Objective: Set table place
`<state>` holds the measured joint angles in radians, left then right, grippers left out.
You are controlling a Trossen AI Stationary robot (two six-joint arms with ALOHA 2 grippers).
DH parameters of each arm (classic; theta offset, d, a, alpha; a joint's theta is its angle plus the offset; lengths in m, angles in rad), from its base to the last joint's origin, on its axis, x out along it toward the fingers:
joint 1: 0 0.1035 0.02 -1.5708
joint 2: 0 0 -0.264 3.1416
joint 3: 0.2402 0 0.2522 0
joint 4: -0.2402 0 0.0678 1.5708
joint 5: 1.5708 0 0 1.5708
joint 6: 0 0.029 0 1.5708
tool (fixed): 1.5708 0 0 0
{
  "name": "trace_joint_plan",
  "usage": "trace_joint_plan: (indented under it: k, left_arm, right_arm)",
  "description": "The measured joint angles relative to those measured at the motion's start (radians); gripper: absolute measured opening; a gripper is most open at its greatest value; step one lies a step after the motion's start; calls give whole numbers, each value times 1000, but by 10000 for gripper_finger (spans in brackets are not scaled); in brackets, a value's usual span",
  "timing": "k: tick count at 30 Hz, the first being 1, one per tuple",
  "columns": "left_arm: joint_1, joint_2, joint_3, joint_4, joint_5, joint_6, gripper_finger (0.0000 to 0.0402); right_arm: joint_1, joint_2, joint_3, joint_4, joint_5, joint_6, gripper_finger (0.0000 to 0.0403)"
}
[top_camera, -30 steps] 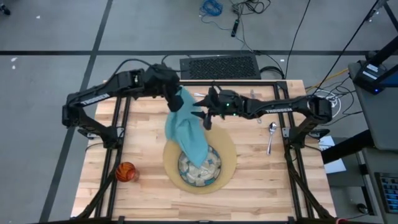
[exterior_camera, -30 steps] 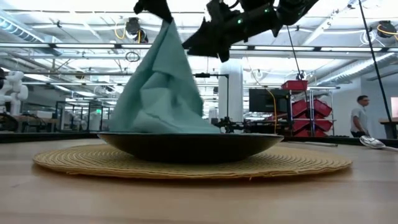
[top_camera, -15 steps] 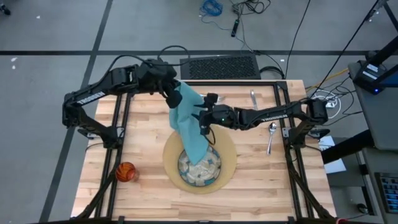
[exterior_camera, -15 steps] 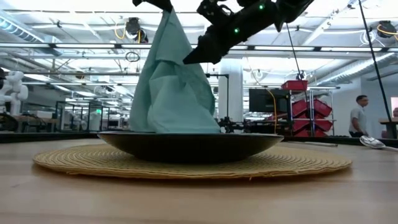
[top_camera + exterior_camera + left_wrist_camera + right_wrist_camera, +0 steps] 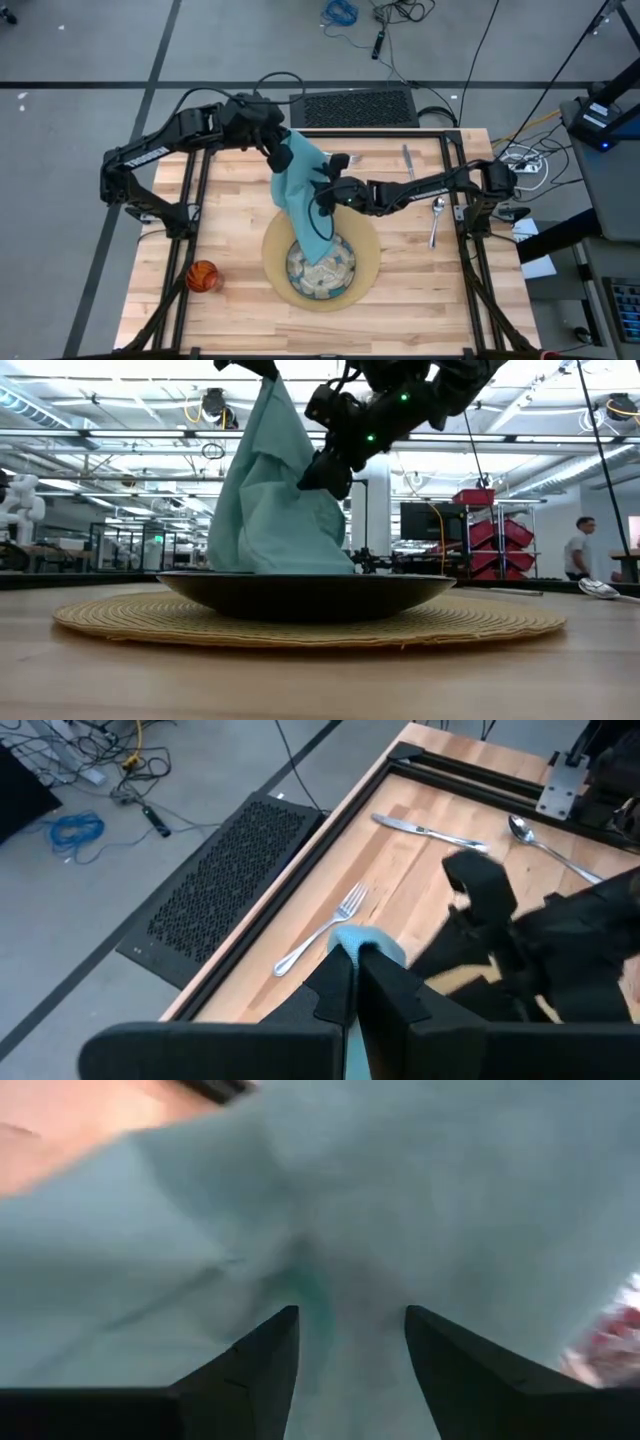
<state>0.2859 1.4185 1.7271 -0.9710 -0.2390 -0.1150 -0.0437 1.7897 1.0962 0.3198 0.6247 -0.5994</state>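
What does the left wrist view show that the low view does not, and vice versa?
Only the left wrist view shows the fork lying on the table. Only the low view shows the plate on the round mat, and a person far behind. Both show the blue napkin pinched by the left gripper, with the right gripper beside it.
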Motion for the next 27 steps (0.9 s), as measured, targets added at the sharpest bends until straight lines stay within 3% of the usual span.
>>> trace_joint_plan:
  k: [12, 15, 18, 27]
  left_arm:
    - [0, 0, 0, -2, 3, 17, 0]
    - [0, 0, 0, -12, 3, 22, 0]
    - [-1, 0, 0, -22, 4, 26, 0]
    - [-9, -2, -30, -108, 4, 44, 0]
  right_arm:
    - [6, 38, 0, 116, -41, -45, 121]
    - [8, 50, 5, 133, 45, -16, 89]
    - [6, 31, 6, 125, 91, -19, 19]
    - [4, -160, 7, 12, 207, -23, 1]
